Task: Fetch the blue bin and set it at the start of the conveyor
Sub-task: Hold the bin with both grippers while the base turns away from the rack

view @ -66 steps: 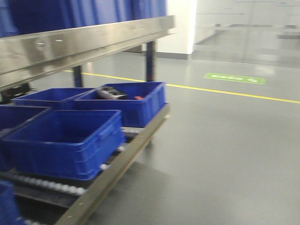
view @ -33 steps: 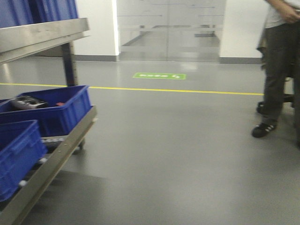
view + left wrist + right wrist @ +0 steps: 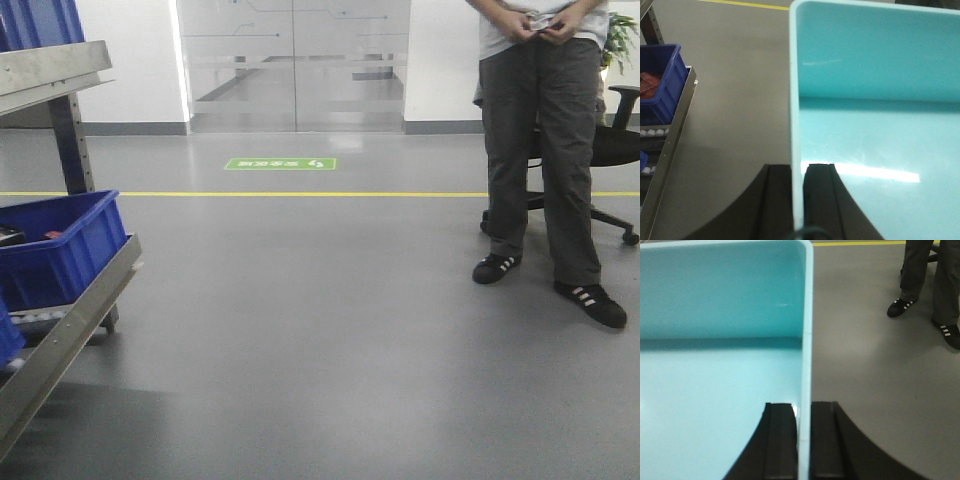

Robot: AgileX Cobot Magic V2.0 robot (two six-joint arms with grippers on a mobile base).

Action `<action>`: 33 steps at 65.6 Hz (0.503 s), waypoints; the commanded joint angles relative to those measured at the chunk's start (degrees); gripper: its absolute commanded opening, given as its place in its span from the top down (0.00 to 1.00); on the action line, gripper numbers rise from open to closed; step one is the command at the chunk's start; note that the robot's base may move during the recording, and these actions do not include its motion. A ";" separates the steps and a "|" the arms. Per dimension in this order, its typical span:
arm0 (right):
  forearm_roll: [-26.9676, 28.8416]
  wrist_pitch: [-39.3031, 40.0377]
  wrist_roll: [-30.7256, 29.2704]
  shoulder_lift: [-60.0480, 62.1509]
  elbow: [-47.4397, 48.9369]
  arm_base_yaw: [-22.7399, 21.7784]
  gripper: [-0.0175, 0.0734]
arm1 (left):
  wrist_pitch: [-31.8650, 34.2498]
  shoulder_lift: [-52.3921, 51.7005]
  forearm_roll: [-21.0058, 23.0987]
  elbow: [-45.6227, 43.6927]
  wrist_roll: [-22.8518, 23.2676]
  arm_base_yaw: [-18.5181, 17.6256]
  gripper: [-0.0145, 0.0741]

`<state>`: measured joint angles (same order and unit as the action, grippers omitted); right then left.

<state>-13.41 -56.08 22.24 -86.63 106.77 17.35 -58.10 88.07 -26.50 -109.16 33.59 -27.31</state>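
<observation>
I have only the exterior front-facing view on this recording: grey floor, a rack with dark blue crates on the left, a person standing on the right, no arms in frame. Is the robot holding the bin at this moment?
Observer: Yes. The left wrist view shows the left gripper shut on the left wall of the blue bin, one jaw inside and one outside.
Operator: And the right arm?
Observer: The right gripper pinches the bin's right wall in the same way.
Operator: Is anything in the bin?
Observer: Nothing shows. The part of its inside that the two wrist views cover is bare.
</observation>
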 commanded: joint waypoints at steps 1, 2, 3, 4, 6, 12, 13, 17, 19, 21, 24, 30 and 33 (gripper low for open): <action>-3.49 0.84 -0.48 1.06 0.66 -0.60 0.98 | 0.64 -0.86 -3.71 -0.68 -0.53 0.02 0.96; -3.49 0.84 -0.48 1.06 0.66 -0.60 0.98 | 0.64 -0.86 -3.71 -0.68 -0.53 0.02 0.96; -3.49 0.84 -0.48 1.06 0.66 -0.60 0.98 | 0.64 -0.86 -3.71 -0.68 -0.53 0.02 0.96; -3.49 0.84 -0.48 1.06 0.66 -0.60 0.98 | 0.64 -0.86 -3.71 -0.68 -0.53 0.02 0.96; -3.49 0.84 -0.48 1.06 0.66 -0.60 0.98 | 0.64 -0.86 -3.71 -0.68 -0.53 0.02 0.96; -3.49 0.84 -0.48 1.06 0.66 -0.60 0.98 | 0.64 -0.86 -3.71 -0.68 -0.53 0.02 0.96; -3.49 0.84 -0.48 1.06 0.66 -0.60 0.98 | 0.64 -0.86 -3.71 -0.68 -0.53 0.02 0.96; -3.49 0.84 -0.48 1.06 0.66 -0.60 0.98 | 0.64 -0.86 -3.71 -0.68 -0.53 0.02 0.96; -3.49 0.84 -0.48 1.06 0.66 -0.60 0.98 | 0.64 -0.86 -3.71 -0.68 -0.53 0.02 0.96; -3.49 0.84 -0.48 1.06 0.66 -0.60 0.98 | 0.64 -0.86 -3.71 -0.68 -0.53 0.02 0.96; -3.49 0.84 -0.48 1.06 0.66 -0.60 0.98 | 0.64 -0.86 -3.71 -0.68 -0.53 0.02 0.96; -3.49 0.84 -0.48 1.06 0.66 -0.60 0.98 | 0.64 -0.86 -3.71 -0.68 -0.53 0.02 0.96; -3.49 0.84 -0.48 1.06 0.66 -0.60 0.98 | 0.64 -0.86 -3.71 -0.68 -0.53 0.02 0.96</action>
<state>-13.41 -56.19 22.24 -86.63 106.77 17.35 -58.10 88.07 -26.50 -109.25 33.59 -27.31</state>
